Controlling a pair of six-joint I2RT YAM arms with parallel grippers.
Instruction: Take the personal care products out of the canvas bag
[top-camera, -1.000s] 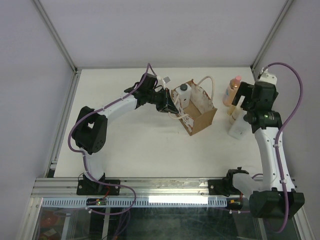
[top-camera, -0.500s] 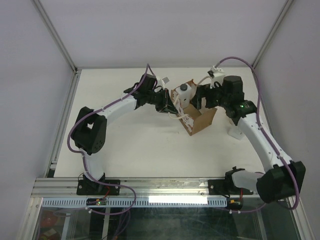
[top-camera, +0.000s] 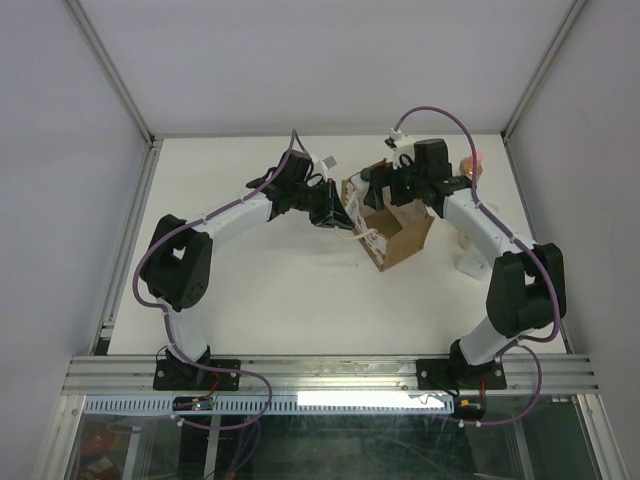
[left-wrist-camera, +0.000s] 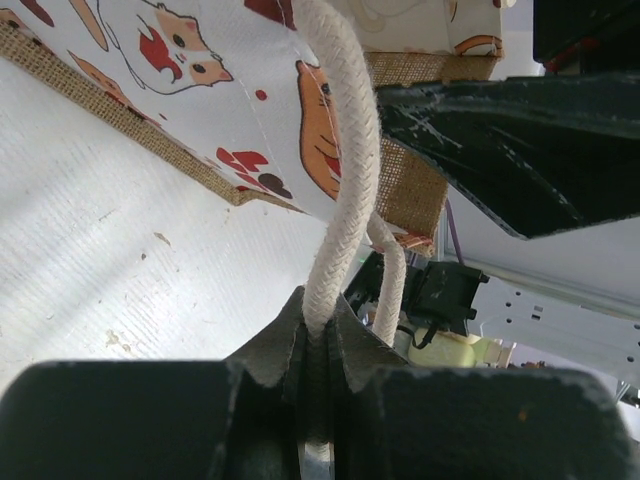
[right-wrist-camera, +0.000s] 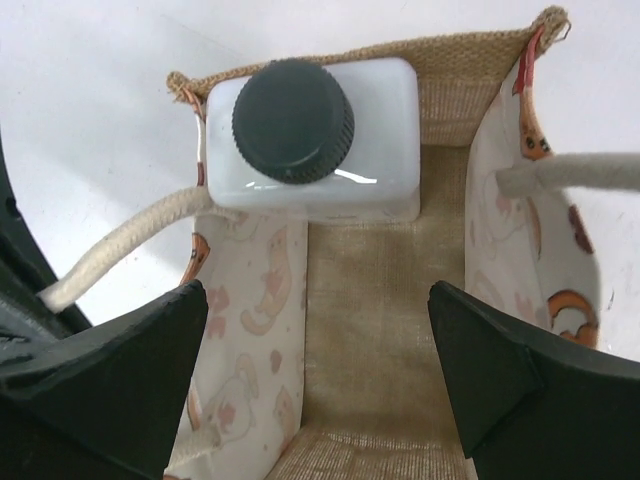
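The canvas bag (top-camera: 400, 238) stands mid-table, brown with a red-and-white printed side (left-wrist-camera: 200, 100). My left gripper (top-camera: 337, 212) is shut on its cream loop handle (left-wrist-camera: 345, 170) at the bag's left side. My right gripper (right-wrist-camera: 318, 385) is open above the bag's mouth, jaws wide apart over the pale inside (right-wrist-camera: 375, 330). One white squarish bottle with a dark cap (right-wrist-camera: 305, 135) stands in the bag's far corner. A peach-orange bottle with pink cap (top-camera: 471, 165) and a white bottle (top-camera: 472, 258) stand on the table right of the bag. The cream bottle is hidden.
The second handle (right-wrist-camera: 570, 172) crosses the right side of the bag's mouth. A metal frame rail (top-camera: 130, 240) runs along the table's left edge and grey walls close in on three sides.
My right arm has swung left from beside the bottles on the table to over the bag's mouth. My left gripper has kept its hold on the handle.
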